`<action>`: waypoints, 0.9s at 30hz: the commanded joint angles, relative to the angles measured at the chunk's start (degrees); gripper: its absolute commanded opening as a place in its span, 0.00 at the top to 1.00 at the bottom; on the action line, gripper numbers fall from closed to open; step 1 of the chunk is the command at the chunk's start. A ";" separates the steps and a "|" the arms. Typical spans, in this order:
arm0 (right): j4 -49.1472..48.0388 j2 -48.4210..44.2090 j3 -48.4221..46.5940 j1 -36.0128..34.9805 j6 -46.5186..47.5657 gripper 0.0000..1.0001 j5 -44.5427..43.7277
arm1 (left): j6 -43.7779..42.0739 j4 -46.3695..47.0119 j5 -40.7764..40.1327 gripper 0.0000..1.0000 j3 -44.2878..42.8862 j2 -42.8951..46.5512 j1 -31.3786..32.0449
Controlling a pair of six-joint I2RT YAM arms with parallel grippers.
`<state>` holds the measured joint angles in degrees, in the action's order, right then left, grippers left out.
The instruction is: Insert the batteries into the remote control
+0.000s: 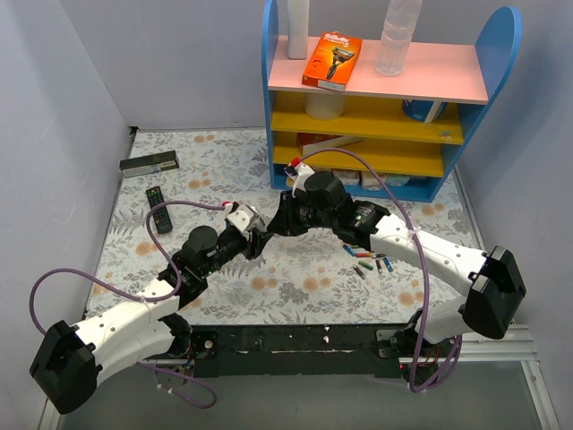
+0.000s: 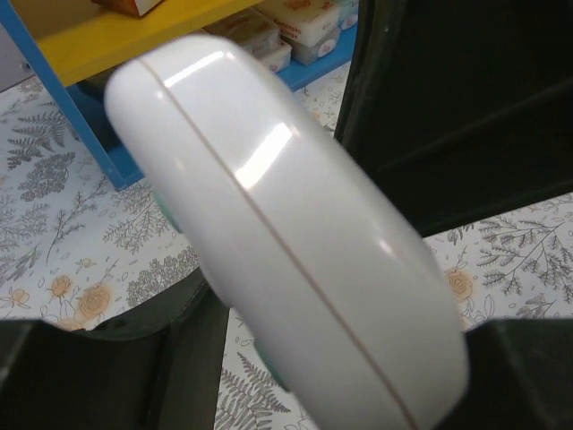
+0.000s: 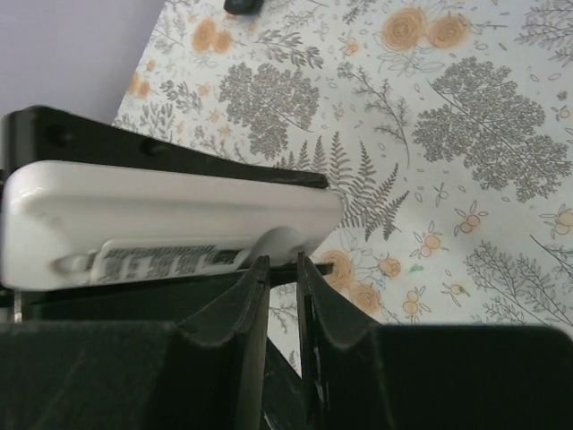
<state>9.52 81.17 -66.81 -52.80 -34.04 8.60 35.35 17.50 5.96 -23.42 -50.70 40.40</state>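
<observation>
The remote control fills most of the left wrist view, a glossy white body with a thin seam along it, tilted, its lower end cut off by the frame. It sits clamped between the dark fingers of the left end effector, held above the tabletop. A teal edge peeks out behind it; I cannot tell what that is.

From the right wrist, the remote's underside shows a grey label too blurred to read. The right end effector has its jaws drawn nearly together, a narrow slit between them, with the tips at the remote's lower edge. Whether they pinch anything I cannot tell.

From above, the two end effectors meet mid-table and hide the remote almost wholly.

The batteries lie loose on the tabletop, right of the end effectors and just beside the right forearm, too small to count surely.

The tabletop wears a pale cloth printed with grey ferns and orange flowers. A black remote and a dark flat box lie at the far left. A blue-sided shelf unit stands at the back, carrying an orange box and a clear bottle, its top cut off. Pale grey walls close the scene.
</observation>
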 commanded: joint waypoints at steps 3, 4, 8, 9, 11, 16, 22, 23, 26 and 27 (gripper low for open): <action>-1.51 -1.79 3.26 0.50 -0.58 0.76 -2.97 | 1.65 3.95 -1.56 1.00 -0.75 1.92 0.38; -3.96 -2.50 4.30 0.50 -0.41 0.75 -2.98 | 2.00 4.04 -1.65 1.00 -0.49 1.92 0.38; -12.56 -6.36 7.90 0.94 4.94 0.62 -1.92 | 5.06 5.44 -0.95 1.00 1.09 1.74 0.38; -14.07 -8.37 8.88 1.11 6.69 0.59 -1.49 | 5.60 5.88 -0.16 1.00 1.18 1.66 0.38; -18.46 -10.49 12.20 1.73 11.17 0.52 -0.17 | 6.65 6.32 0.98 1.00 1.45 1.39 0.38; -18.14 -14.63 13.72 2.43 22.50 0.33 4.57 | 9.64 6.59 6.69 1.00 1.53 1.04 0.38; -18.48 -17.53 15.04 5.06 31.75 0.21 14.21 | 12.54 5.71 18.72 1.00 0.75 -0.10 0.38; -18.74 -17.71 15.04 6.55 32.19 0.20 16.77 | 12.63 5.62 20.13 1.00 0.57 -0.36 0.38; -19.54 -17.36 14.34 8.32 33.60 0.20 26.79 | 12.90 4.65 23.82 0.98 -0.57 -0.80 0.38; -19.28 -16.75 13.90 8.32 33.86 0.20 29.08 | 12.90 4.48 24.27 0.97 -0.84 -1.15 0.38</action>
<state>-6.22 64.53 -51.94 -46.00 -5.13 23.83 47.13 22.06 22.52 -22.65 -51.46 40.73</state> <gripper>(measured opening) 0.801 0.404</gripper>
